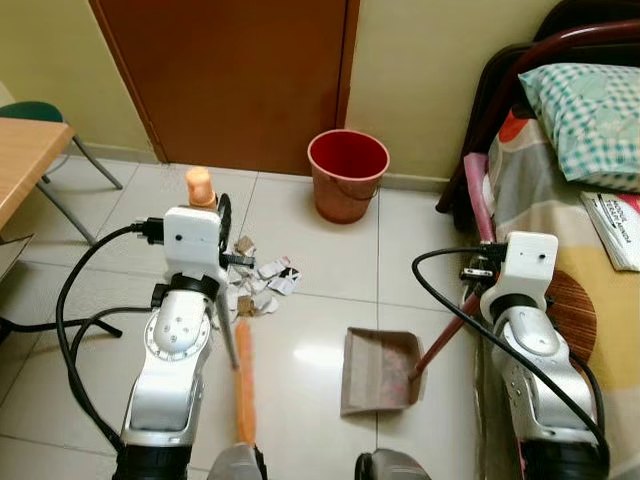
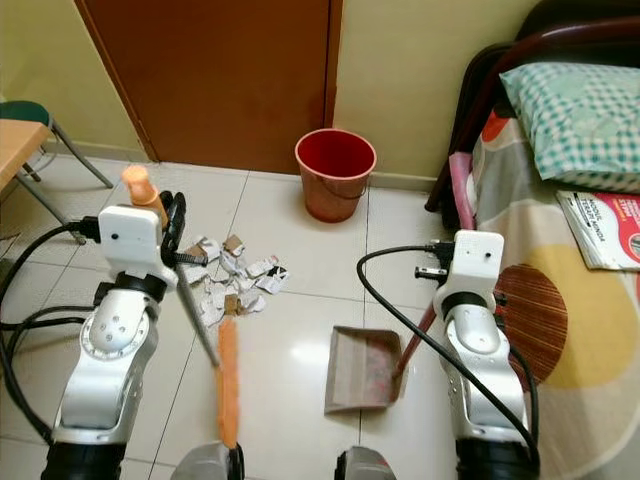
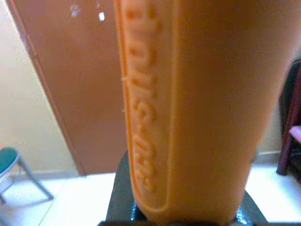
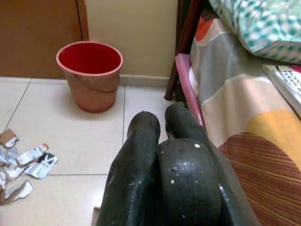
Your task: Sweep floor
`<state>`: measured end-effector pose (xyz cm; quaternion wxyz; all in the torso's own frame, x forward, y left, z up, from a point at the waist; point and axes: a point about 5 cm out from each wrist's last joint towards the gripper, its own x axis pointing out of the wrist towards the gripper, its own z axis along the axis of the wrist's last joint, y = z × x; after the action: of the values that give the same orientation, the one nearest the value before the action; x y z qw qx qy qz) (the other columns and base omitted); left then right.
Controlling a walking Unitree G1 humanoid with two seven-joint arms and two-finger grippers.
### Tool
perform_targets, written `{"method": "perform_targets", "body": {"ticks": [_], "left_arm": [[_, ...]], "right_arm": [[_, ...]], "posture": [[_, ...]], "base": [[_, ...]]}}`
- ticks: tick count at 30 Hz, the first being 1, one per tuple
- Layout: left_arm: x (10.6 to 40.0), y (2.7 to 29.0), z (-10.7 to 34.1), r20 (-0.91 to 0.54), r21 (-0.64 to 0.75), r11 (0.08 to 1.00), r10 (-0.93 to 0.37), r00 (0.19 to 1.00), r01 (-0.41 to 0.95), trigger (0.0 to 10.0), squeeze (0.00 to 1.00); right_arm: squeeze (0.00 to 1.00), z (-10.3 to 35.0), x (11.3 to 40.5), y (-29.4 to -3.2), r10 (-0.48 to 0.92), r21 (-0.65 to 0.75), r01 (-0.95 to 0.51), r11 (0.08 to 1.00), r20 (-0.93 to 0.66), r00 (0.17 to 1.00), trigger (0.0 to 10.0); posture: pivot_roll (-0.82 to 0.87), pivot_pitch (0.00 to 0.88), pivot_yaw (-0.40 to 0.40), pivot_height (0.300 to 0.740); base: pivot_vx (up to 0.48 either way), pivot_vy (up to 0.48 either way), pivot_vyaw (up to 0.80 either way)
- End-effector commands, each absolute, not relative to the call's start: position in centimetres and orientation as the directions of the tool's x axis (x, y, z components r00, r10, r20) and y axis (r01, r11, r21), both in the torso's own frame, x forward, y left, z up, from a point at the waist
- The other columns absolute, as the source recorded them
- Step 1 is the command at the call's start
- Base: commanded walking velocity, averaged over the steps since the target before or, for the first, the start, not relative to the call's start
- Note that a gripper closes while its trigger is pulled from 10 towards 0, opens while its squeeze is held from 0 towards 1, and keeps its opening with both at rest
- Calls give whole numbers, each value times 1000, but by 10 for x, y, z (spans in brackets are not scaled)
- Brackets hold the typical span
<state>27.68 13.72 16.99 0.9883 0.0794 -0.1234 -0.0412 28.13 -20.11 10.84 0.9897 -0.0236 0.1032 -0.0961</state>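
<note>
Paper scraps [image 1: 258, 285] lie scattered on the tiled floor [image 1: 310, 250], just beyond the orange broom [image 1: 243, 385] head. Left gripper [image 1: 218, 225] is clamped round the broom's handle. Right gripper [image 4: 162, 160] is closed on the dustpan [image 1: 378, 370] handle, the pan resting right of the scraps. Farther off stands a red bucket [image 1: 347, 174].

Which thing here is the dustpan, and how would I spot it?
Start at the brown door and the red bucket before it. Come toward the robot across the pale tiles: the dustpan lies flat there, a dull pinkish scoop with a long handle reaching to the right claw.
</note>
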Motion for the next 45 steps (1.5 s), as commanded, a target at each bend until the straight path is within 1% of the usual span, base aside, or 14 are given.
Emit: {"method": "perform_targets", "body": {"ticks": [1, 4, 14, 18, 20, 23, 26, 29, 30, 31, 33, 36, 42, 45], "left_arm": [[277, 135, 185, 308, 189, 980, -115, 944, 58, 10000, 0], [279, 135, 187, 313, 187, 980, -117, 943, 59, 10000, 0], [278, 131, 184, 311, 214, 973, -146, 939, 81, 10000, 0], [276, 133, 180, 296, 216, 973, -142, 944, 79, 10000, 0], [272, 135, 176, 282, 214, 974, -139, 949, 79, 10000, 0], [264, 139, 168, 251, 213, 974, -131, 959, 77, 10000, 0], [262, 140, 166, 245, 213, 974, -129, 961, 76, 10000, 0], [260, 140, 165, 242, 211, 975, -126, 962, 75, 10000, 0], [260, 140, 165, 242, 211, 975, -126, 962, 75, 10000, 0], [260, 140, 165, 243, 211, 975, -126, 962, 74, 10000, 0], [260, 140, 165, 242, 211, 975, -126, 962, 75, 10000, 0], [258, 141, 164, 235, 210, 975, -127, 964, 77, 10000, 0], [258, 141, 163, 227, 212, 974, -125, 966, 76, 10000, 0], [258, 142, 165, 230, 213, 974, -125, 965, 75, 10000, 0]], "right_arm": [[0, 115, 287, -199, -184, -63, 176, 982, -164, 969, 10000], [0, 117, 290, -198, -178, -66, 170, 983, -149, 973, 10000], [0, 112, 289, -201, -167, -65, 159, 985, -136, 977, 10000], [0, 106, 285, -203, -169, -63, 161, 985, -165, 972, 10000], [0, 100, 279, -206, -181, -83, 167, 982, -211, 961, 10000], [0, 84, 261, -211, -194, -104, 169, 980, -333, 923, 10000], [0, 80, 253, -213, -187, -109, 157, 982, -373, 909, 10000], [0, 73, 239, -214, -152, -128, 104, 986, -466, 872, 10000], [0, 73, 239, -214, -152, -128, 104, 986, -466, 872, 10000], [0, 71, 230, -215, -128, -133, 70, 989, -510, 851, 10000], [0, 71, 227, -216, -119, -129, 59, 990, -525, 843, 10000], [0, 76, 214, -220, -51, -119, -25, 993, -596, 802, 10000], [0, 80, 208, -226, -21, -114, -71, 991, -649, 760, 10000], [0, 81, 209, -230, -52, -136, -49, 989, -650, 758, 10000]], "posture": [[-27, 119, -40, 740], [-24, 113, -40, 740], [-24, 107, -41, 740], [-23, 103, -38, 740], [-22, 103, -38, 740], [-22, 106, -37, 740], [-22, 106, -37, 740], [-22, 107, -38, 740], [-22, 107, -38, 740], [-22, 107, -38, 740], [-26, 108, -41, 740], [-34, 111, -40, 740], [-38, 116, -41, 740], [-41, 120, -48, 740]], "base": [[0, 0, 0], [0, 0, 0], [297, 0, 0], [332, 0, 0], [334, 0, 0], [334, 0, 0], [333, 0, 0], [331, 0, 0], [334, 0, 0], [334, 0, 0], [332, 0, 0], [333, 0, 0], [321, 0, 0], [309, 0, 0]]}}
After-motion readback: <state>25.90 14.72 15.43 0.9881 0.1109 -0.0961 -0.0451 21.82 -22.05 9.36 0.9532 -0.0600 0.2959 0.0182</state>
